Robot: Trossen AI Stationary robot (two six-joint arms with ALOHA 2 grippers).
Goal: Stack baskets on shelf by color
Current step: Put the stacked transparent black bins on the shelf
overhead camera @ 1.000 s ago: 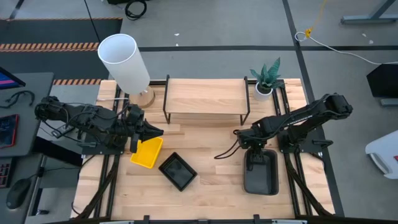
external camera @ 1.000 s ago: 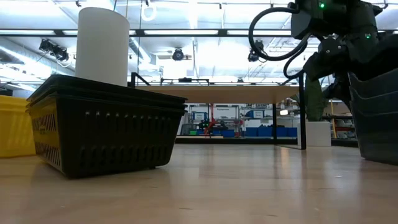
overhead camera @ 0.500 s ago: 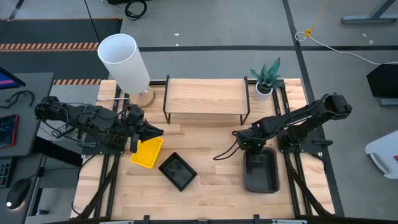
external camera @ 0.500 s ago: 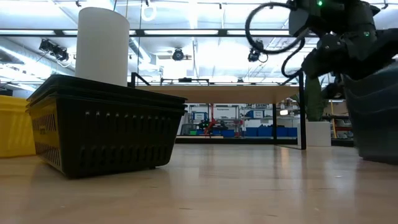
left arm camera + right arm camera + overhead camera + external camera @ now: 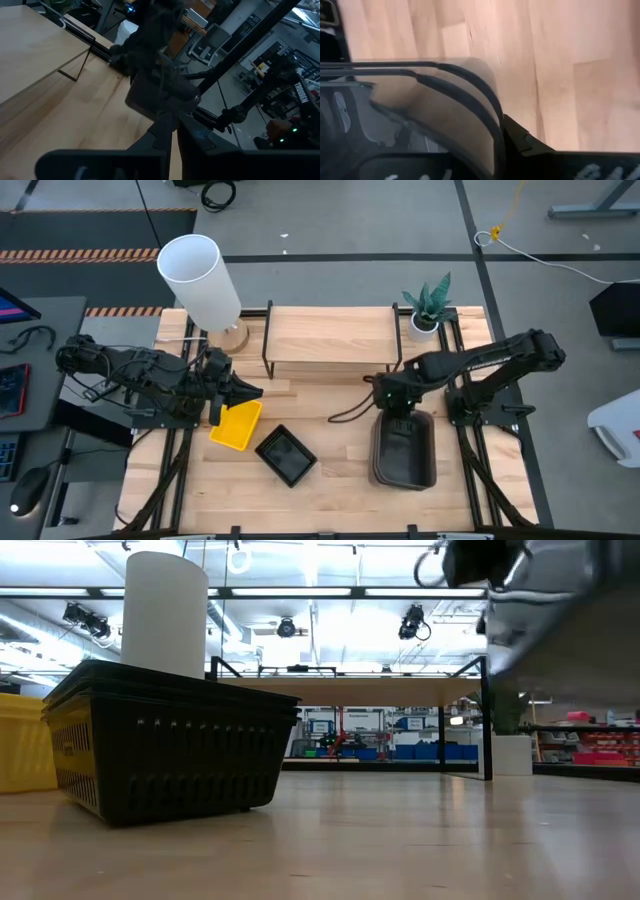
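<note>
Gripping the large dark grey rounded plastic basket [image 5: 405, 452] by its rim, our right hand [image 5: 397, 408], clamped shut, risks letting it tilt loose.

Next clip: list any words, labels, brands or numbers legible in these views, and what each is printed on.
None can be read.
Pale markings on the right gripper's own body in its wrist view: cut off and too blurred to read.
The grey basket, black basket, yellow basket, shelf and lamp shade: no lettering visible.
Boxes and signs in the room behind: too small to read.
</note>
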